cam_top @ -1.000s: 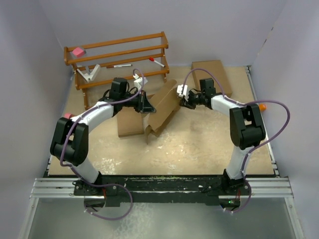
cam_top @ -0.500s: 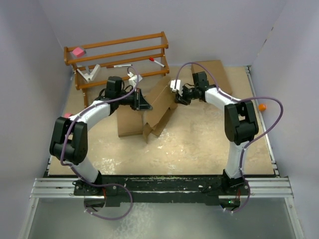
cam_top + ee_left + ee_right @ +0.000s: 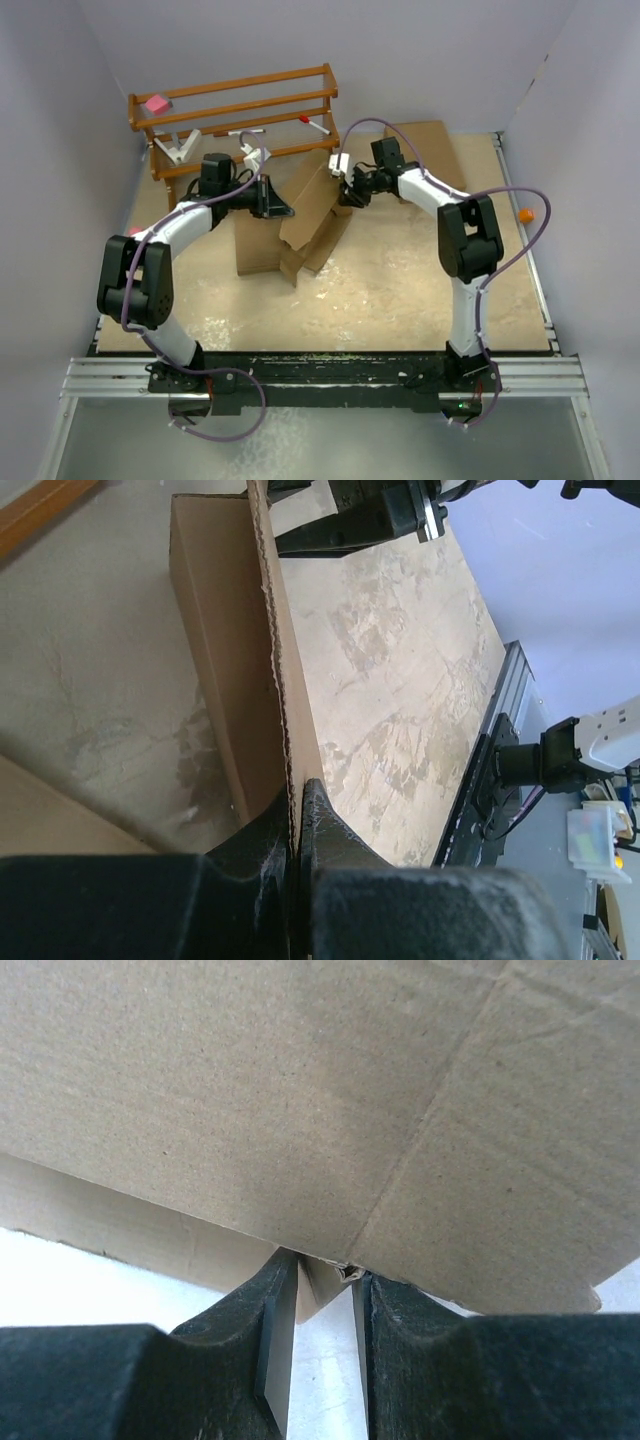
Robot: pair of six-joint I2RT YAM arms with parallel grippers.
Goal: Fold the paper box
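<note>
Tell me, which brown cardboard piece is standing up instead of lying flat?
The middle paper box, pinched by the left gripper; the far-right box and the near-left sheet lie flat.

A robotics lab test cell. Plain pale partition walls (image 3: 60, 150) close in a worn beige tabletop (image 3: 400, 290) on three sides. The left arm (image 3: 135, 275) and right arm (image 3: 470, 240) are bolted at its near edge beside an aluminium rail (image 3: 100, 375), with purple cables (image 3: 546, 228) looping loose. A wooden rack (image 3: 235, 115) stands at the far left corner.
</note>
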